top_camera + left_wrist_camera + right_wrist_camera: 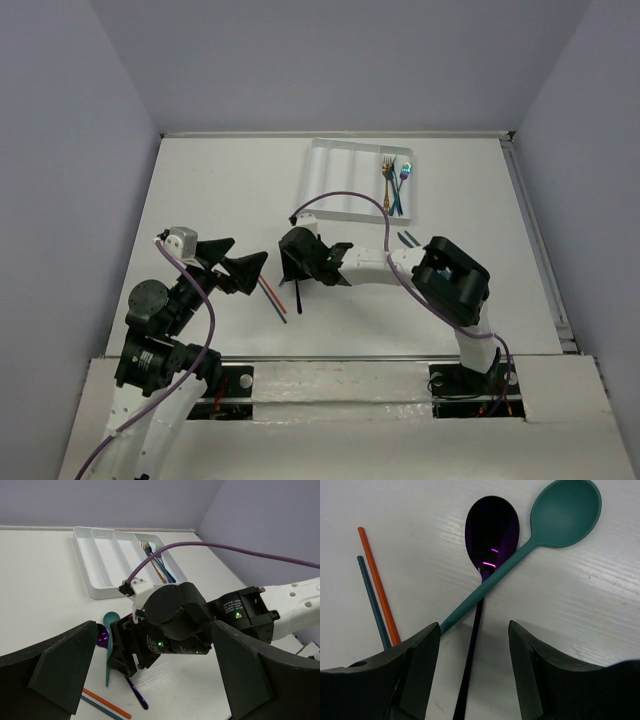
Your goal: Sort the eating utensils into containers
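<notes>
The right gripper [474,630], jaws apart, straddled the handle of a purple spoon [491,535] crossed by a teal spoon [564,512] on the white table [220,190], an orange chopstick [377,582] and a teal chopstick [370,597] just beside, the left gripper [154,624] spread wide nearby, and forks [388,178] lay in the rightmost compartment of the white tray [330,185] beyond.

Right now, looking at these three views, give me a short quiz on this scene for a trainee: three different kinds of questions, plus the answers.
1. True or false: the teal spoon lies across the neck of the purple spoon.
2. The right gripper is: A open, straddling the purple spoon's handle; B shut on the teal spoon; C shut on the tray's rim.
3. Fill in: in the top view, the forks lie in the ___ compartment of the tray.
Key: 1 true; 2 A; 3 rightmost.
</notes>
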Robot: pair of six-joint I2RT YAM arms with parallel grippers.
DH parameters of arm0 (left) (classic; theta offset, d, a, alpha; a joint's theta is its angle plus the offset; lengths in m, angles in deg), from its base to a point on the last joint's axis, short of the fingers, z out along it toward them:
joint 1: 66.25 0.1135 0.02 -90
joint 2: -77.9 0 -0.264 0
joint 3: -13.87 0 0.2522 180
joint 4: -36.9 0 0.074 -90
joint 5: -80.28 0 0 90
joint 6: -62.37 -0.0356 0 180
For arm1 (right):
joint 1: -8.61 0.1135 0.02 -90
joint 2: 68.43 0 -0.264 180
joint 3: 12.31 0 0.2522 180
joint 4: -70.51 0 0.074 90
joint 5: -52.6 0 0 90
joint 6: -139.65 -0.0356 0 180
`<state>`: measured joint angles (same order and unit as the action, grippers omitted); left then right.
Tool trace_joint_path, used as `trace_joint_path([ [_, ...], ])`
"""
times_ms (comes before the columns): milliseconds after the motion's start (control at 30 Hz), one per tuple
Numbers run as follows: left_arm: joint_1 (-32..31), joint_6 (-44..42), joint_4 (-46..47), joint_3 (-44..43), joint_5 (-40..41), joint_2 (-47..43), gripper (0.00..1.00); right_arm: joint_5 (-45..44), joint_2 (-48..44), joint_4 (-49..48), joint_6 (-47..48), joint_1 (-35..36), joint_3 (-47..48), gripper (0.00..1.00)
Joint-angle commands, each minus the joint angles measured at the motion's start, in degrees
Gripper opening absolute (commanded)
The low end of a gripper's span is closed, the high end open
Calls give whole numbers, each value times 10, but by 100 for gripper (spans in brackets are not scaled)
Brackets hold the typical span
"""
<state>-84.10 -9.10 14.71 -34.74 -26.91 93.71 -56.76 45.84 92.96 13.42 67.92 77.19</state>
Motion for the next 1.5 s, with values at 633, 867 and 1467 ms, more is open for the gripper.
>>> trace_joint_path([
  [633, 4, -3, 31, 6, -6, -9, 99, -86, 56, 43, -28, -4, 84, 36],
  [867, 4, -3, 31, 7, -7, -9, 99, -93, 32, 41, -42, -4, 60, 22],
  [1467, 4, -3, 32, 6, -7, -10, 99, -90, -36, 11, -54, -4, 3, 16],
])
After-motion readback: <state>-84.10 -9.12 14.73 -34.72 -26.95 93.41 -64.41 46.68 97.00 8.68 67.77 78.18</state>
